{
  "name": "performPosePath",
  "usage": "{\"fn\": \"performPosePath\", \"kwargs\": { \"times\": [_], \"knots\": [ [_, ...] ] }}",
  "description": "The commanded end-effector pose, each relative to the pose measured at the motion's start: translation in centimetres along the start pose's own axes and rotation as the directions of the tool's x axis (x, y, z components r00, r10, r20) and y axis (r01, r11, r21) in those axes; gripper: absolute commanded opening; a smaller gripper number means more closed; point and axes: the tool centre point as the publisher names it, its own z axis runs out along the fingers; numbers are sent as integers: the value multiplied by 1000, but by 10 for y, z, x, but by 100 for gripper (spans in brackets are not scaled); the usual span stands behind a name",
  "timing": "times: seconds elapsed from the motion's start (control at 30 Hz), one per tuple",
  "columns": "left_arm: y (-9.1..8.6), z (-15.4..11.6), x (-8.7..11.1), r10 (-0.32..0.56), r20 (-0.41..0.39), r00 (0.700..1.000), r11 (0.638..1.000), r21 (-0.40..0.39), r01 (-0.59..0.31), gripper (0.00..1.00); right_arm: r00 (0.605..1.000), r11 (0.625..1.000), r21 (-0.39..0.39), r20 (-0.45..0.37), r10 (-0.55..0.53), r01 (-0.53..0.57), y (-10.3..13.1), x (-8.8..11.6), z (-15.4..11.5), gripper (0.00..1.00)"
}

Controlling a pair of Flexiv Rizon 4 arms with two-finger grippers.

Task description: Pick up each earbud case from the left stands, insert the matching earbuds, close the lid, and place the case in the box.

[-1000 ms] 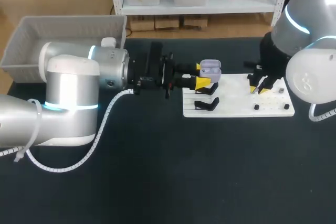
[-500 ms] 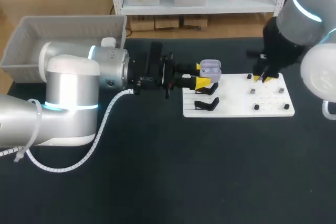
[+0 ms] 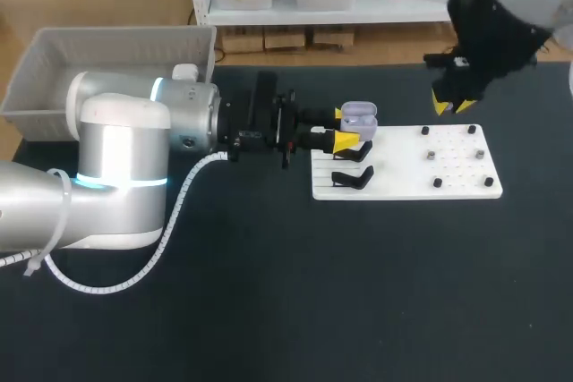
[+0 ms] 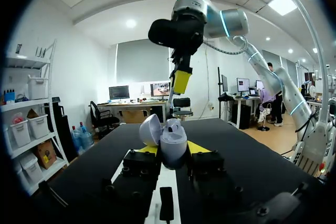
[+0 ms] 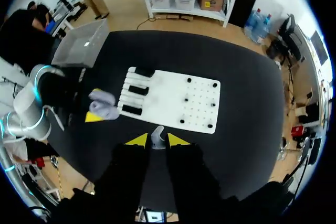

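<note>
**Item: earbud case, lavender.** The earbud case [image 3: 359, 114] is clamped between the yellow fingertips of the left gripper [image 3: 345, 129], one tip on each flank. It is held just above the black stands [image 3: 352, 176] at the left edge of the white board [image 3: 403, 187]. In the left wrist view the earbud case [image 4: 170, 139] is seen with its lid swung open. Whether any earbud is seated inside cannot be told.

**Item: earbud.** A small pale earbud [image 5: 157, 136] is pinched between the fingertips of the right gripper [image 5: 153, 140]. In the head view the right gripper [image 3: 452, 105] is held high, beyond the far edge of the board and well apart from the case.

**Item: board.** Several small dark items [image 3: 430, 156] are set on its hole grid. They are too small to identify.

**Item: box.** The grey box [image 3: 116, 39] stands at the far left, partly hidden by the left arm. No case is seen in the visible part.

**Progress, as judged.**
- Done: the case is picked up and opened, and one earbud is taken.
- Left: insertion of the earbuds, closing of the lid and placement in the box.
- None of the stands is seen to carry another case.
</note>
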Motion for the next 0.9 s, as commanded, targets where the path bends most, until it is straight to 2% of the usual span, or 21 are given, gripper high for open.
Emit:
{"fn": "performPosePath", "kwargs": {
  "times": [0.03, 0.33, 0.5, 0.67, 0.9],
  "knots": [
    [0, 0, 0, 0, -1, 1000, 1000, -2, 0, 0, 996, 999, 9, -83, -43, 44, 24, -8, -23, 0],
    [0, 0, 0, 0, -1, 1000, 1000, -2, 0, 0, 976, 984, -62, -128, -175, 168, 66, -7, -23, 0],
    [0, 0, 0, 0, -1, 1000, 1000, -2, 0, 0, 960, 976, -70, -180, -215, 205, 75, -8, -11, 0],
    [0, 0, 0, 0, -1, 1000, 1000, -2, 0, 0, 954, 972, -82, -189, -231, 219, 80, -12, -1, 0],
    [0, 0, 0, 0, -1, 1000, 1000, -2, 0, 0, 941, 959, -46, -186, -283, 280, 94, -16, 11, 0]
  ]
}}
